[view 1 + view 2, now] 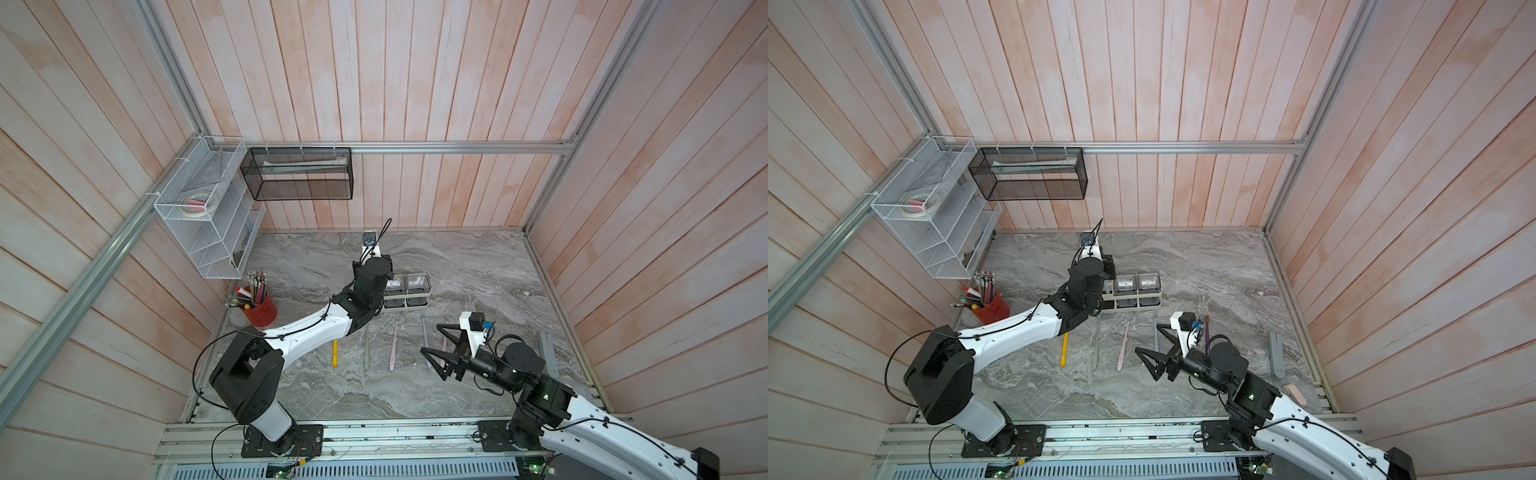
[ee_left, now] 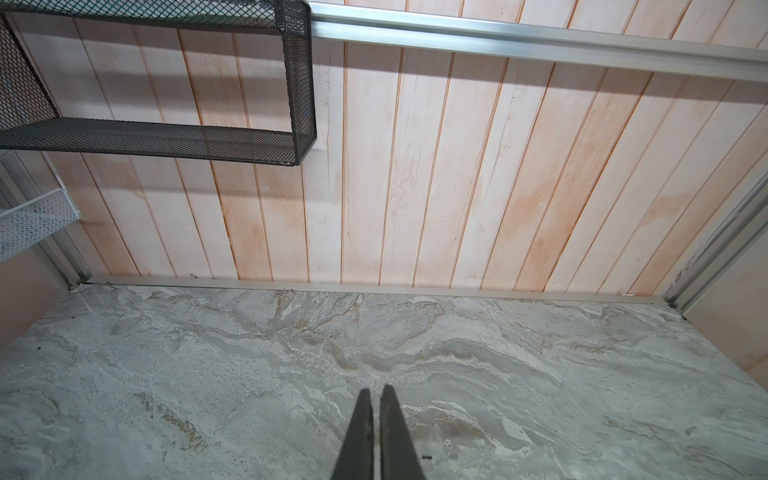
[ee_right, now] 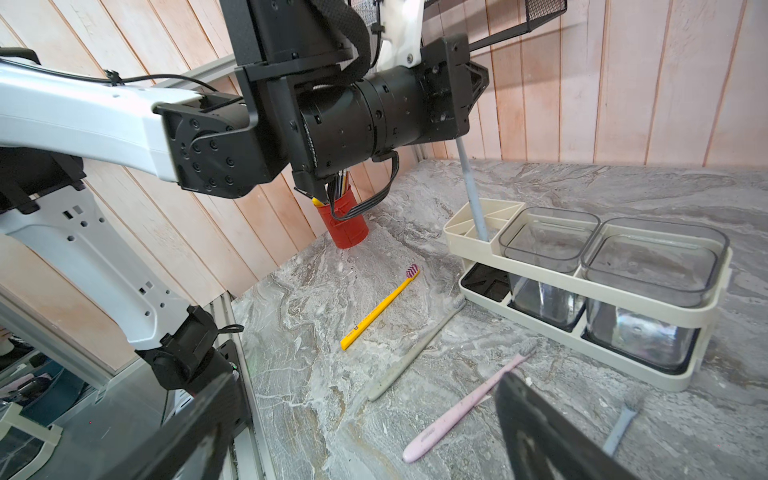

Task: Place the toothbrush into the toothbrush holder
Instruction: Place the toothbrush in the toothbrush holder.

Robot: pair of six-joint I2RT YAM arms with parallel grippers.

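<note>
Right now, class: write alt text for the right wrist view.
A grey-blue toothbrush stands in the slotted end of the white toothbrush holder, beneath the left arm. Four other toothbrushes lie on the table.

Top views overhead, whole table [image 1: 478, 270], L wrist cam toward back wall [image 2: 415, 166], R wrist near toothbrush holder [image 3: 465, 249]

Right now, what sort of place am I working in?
Likely a mock bathroom counter inside a test booth: marble-look counter, toothbrush holder, yellow toothbrush lying loose, plank walls on metal rails.
</note>
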